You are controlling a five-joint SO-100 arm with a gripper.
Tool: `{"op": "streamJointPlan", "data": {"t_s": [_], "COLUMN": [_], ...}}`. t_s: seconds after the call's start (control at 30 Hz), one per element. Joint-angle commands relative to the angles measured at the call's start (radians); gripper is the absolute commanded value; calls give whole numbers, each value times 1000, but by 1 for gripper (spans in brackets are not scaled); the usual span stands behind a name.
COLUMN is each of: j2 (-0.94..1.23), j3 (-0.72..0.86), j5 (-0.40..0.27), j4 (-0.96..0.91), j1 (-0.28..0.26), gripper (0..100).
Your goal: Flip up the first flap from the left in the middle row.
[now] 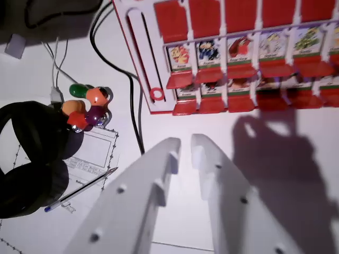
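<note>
Hovering low over the white bench (pixel 296 222), white two-fingered plastic hand (pixel 185 144) with jaws parted only narrowly, gripping nothing. Lying further left, blue-tipped pen (pixel 79 190), black headphones (pixel 29 159) and cluster of coloured balls (pixel 87 106). Standing farthest, red plastic flap game board (pixel 238 53) with picture cards upright; leftmost middle-row flap (pixel 179 57) showing a cartoon face.
</note>
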Motion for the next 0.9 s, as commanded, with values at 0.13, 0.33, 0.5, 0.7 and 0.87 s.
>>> {"op": "streamJointPlan", "data": {"t_s": [0.13,0.33,0.5,0.7,0.87], "j2": [-196,-364,-489,-600,-661], "j3": [-268,-353,-416,-489,-529], "j5": [61,104,124,156,184], "j4": [87,97,83,41,3], "j1": [-37,-43,-44,-52,-61], "gripper": [2,2,2,2,2]}}
